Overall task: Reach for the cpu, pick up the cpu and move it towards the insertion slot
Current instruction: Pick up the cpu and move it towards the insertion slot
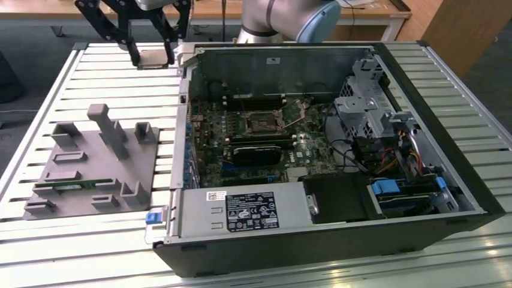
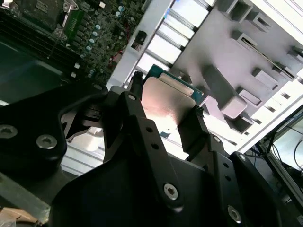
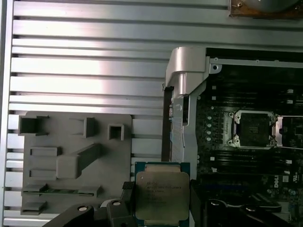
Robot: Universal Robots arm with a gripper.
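Claw [image 3: 161, 201], black two-finger gripper, is clamped on the cpu [image 3: 161, 197], flat square chip w/ silvery lid and green rim, held up off the slatted table. Insertion slot [image 3: 253, 129], shiny-framed square socket w/ dark centre, lies approx 2 o'clock from the chip in the first wrist view, well apart, inside the open PC case [image 1: 336, 144].

You see the flat square silvery-topped, green-rimmed cpu [image 3: 162, 196] at lower centre of the first wrist view, held off the table. The shiny-framed, dark-centred square insertion slot [image 3: 254, 128] sits centre right, open.
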